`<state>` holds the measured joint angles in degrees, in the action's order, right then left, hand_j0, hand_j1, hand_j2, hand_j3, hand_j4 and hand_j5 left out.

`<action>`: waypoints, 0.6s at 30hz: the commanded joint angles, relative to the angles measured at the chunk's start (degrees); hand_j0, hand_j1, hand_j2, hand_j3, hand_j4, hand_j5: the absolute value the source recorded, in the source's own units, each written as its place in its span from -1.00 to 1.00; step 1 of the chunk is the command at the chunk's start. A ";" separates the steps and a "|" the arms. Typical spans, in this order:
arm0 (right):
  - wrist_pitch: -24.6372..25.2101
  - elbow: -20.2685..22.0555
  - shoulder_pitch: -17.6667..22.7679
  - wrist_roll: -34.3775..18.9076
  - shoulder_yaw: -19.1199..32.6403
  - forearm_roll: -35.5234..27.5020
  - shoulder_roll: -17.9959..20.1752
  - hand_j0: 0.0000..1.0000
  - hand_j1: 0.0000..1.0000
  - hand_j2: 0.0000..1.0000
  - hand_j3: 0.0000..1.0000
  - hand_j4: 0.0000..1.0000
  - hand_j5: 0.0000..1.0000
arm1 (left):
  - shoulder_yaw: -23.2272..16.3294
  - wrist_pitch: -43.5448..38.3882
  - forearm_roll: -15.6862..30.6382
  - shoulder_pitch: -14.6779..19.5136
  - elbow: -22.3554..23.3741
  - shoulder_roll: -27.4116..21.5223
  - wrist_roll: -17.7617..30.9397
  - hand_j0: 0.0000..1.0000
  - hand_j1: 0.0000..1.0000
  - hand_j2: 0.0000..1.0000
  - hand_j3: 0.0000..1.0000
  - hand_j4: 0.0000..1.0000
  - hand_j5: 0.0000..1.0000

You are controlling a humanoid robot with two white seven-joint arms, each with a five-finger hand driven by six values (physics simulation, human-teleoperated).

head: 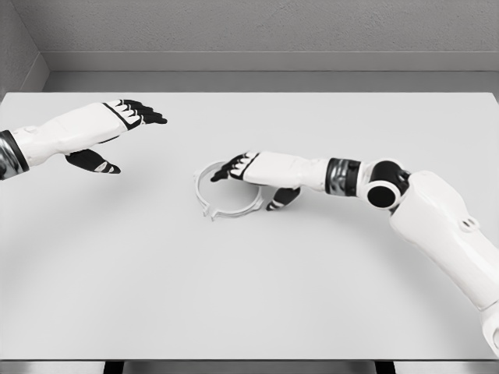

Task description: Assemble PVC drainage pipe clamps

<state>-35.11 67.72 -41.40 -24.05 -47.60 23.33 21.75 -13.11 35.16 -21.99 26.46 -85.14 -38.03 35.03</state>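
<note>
Clamp ring (227, 204) lies flat mid-table under the right hand (248, 167), fingers straight, holding nothing; left hand (117, 125) waits far left, fingers wide; assembly looks barely begun.

Quick count from where I'm standing: one white ring-shaped pipe clamp (226, 195), one pale grey tabletop (249, 296), and two white robot arms, so one left robot hand (117, 125) and one right robot hand (249, 173).
</note>
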 commanded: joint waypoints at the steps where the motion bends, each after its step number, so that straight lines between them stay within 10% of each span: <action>1: 0.11 -0.13 0.00 -0.04 -0.48 -0.39 -0.22 1.00 1.00 1.00 1.00 1.00 1.00 | 0.10 -0.16 0.37 0.00 -0.02 -0.12 -0.03 1.00 1.00 1.00 1.00 1.00 1.00; 18: 0.11 -2.16 -0.97 -0.04 -0.39 -0.39 -2.59 1.00 1.00 1.00 1.00 1.00 1.00 | 0.02 -0.16 1.60 -0.44 -0.81 -1.70 -0.03 1.00 1.00 1.00 1.00 1.00 1.00</action>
<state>-35.11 65.56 -42.45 -24.09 -47.98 23.34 19.44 -13.07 35.16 -20.78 26.02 -85.93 -39.66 35.03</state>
